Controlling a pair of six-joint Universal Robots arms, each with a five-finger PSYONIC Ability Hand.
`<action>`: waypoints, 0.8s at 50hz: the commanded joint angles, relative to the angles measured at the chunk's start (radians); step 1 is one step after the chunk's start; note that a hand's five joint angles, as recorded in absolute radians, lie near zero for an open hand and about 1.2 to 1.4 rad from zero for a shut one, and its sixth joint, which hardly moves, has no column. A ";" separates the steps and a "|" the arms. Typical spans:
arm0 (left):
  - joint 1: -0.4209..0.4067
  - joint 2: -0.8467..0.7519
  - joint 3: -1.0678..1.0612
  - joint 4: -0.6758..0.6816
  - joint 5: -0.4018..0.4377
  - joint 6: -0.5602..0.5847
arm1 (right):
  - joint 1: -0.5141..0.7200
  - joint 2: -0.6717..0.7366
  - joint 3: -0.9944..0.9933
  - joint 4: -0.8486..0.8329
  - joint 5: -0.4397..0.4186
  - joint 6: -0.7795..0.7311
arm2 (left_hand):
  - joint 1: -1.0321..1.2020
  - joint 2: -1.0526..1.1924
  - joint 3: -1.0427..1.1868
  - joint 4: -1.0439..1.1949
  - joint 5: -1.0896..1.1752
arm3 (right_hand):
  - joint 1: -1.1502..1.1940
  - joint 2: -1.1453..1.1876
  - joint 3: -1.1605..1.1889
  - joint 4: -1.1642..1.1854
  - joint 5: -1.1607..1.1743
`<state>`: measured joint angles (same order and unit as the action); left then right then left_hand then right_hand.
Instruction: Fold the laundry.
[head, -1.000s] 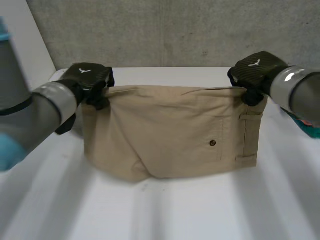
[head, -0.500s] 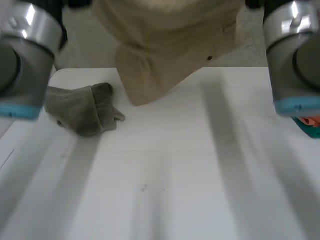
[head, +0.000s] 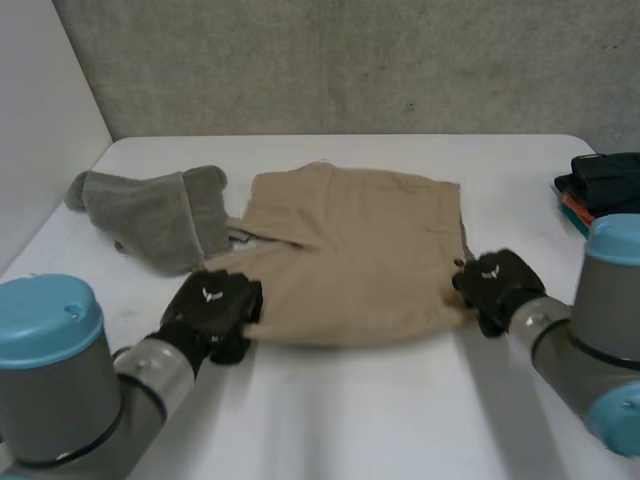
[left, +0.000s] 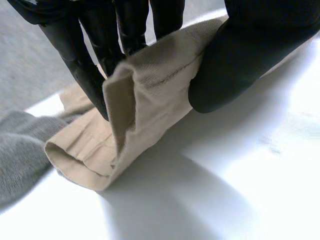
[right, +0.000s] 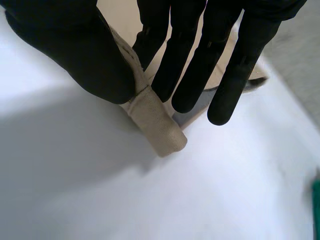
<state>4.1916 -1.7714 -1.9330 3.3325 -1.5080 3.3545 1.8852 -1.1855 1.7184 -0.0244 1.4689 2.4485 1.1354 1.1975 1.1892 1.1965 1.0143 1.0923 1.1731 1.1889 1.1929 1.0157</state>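
Head view gives you the white table (head: 340, 425), and on it the beige shorts (head: 350, 255) lie flat between the left hand (head: 212, 310) and the right hand (head: 497, 285), stretching away from both. A crumpled grey garment (head: 150, 215) sits just beyond the left hand, right beside the shorts. A dark stack of clothes (head: 605, 180) lies beyond the right hand, well apart from the shorts. In the left wrist view, you see the left hand pinching the shorts' near corner between thumb and fingers. In the right wrist view, the right hand likewise clamps the opposite near corner between thumb and fingers.
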 joint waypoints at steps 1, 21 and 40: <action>-0.067 0.150 -0.037 -0.292 0.005 -0.006 | -0.055 -0.157 0.018 0.400 -0.025 -0.200 | 0.261 0.199 0.207 0.200 0.207 | 0.304 0.223 0.207 0.203 0.206; -0.170 0.038 0.208 -0.809 0.011 0.120 | -0.147 -0.183 0.012 0.673 -0.096 -0.433 | 0.261 0.199 0.207 0.200 0.207 | 0.304 0.223 0.207 0.203 0.206; -0.059 -0.492 0.877 -0.133 -0.066 0.270 | -0.040 0.064 -0.260 0.020 -0.009 0.004 | 0.261 0.199 0.207 0.200 0.207 | 0.304 0.223 0.207 0.203 0.206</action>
<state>4.1095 -2.0766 -1.2823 2.9722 -1.5763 3.5802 1.8030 -1.2251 1.5231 0.2392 1.4034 2.3701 1.1354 1.1975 1.1892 1.1966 1.0145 1.0924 1.1731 1.1889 1.1929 1.0219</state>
